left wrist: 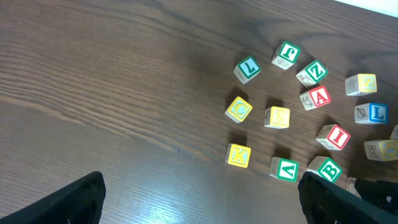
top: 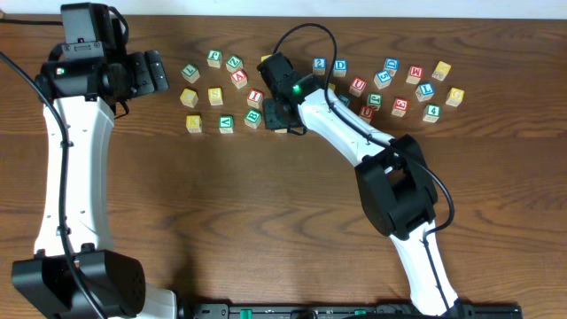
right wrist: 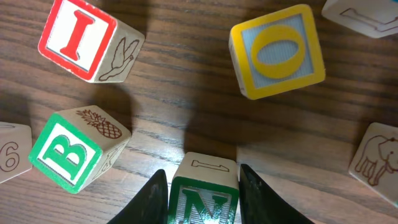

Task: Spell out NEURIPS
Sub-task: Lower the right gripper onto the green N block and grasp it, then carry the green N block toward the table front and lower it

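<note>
Overhead: fixed above the dark brown wood-grain table (top: 266, 221), looking straight down. Far enough off to take in the white left arm (top: 75, 168), the white right arm (top: 345, 128) and the whole scatter of small light-wood letter cubes (top: 215, 95) on the side away from the arm bases.

Left wrist: mounted behind the left gripper (left wrist: 200, 186), tilted forward and down across bare tabletop at middling range. Black fingers (left wrist: 62, 199) spread wide at the bottom corners, cubes in the upper right.

Right wrist: very close to the wood, looking down past the right gripper (right wrist: 203, 186), whose fingers hug a green-lettered N cube (right wrist: 204, 208) at the bottom edge.

Shared by all three: the red-framed I cube (top: 255, 96) and the green-framed B cube (top: 253, 116).
</note>
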`<state>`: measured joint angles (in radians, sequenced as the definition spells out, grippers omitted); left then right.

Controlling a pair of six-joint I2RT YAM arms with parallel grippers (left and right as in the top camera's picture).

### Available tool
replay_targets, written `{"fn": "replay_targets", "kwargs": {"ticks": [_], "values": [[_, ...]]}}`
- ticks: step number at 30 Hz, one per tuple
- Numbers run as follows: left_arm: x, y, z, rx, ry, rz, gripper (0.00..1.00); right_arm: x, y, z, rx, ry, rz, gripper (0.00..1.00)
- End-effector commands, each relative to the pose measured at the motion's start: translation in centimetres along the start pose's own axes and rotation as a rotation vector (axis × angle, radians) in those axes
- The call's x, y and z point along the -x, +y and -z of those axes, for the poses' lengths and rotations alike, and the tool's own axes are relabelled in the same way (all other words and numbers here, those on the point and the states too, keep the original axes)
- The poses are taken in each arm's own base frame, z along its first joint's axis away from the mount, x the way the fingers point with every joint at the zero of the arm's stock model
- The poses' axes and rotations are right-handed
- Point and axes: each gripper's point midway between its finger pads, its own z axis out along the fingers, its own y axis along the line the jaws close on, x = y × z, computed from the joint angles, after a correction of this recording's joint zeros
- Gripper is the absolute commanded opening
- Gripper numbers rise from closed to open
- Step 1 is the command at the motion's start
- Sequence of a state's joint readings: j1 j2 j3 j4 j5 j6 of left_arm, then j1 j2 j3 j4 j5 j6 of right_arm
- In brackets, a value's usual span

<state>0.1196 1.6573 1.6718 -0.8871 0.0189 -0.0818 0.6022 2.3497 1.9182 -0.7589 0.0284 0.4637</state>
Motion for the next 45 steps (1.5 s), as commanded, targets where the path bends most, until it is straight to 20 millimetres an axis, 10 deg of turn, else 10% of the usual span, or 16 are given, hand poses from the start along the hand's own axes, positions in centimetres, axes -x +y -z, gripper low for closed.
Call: {"fn": "replay_targets", "kwargs": {"ticks": [1,28,45], "values": [[-0.1,0.2,-0.3,0.016,0.009,0.007,0.98,-0.5,-0.1,-0.5,-0.032,0.000,0.005,0.31],[-0.1,0.2,-0.3,0.016,0.009,0.007,0.98,-2.5,0.1,1.9,-0.028,0.089,-0.025,0.18],[-0.1,0.2,-0.3,0.016,0.009,0.007,0.98,-8.5,3.6,3.8,0.016,0.275,0.037,0.17]]}}
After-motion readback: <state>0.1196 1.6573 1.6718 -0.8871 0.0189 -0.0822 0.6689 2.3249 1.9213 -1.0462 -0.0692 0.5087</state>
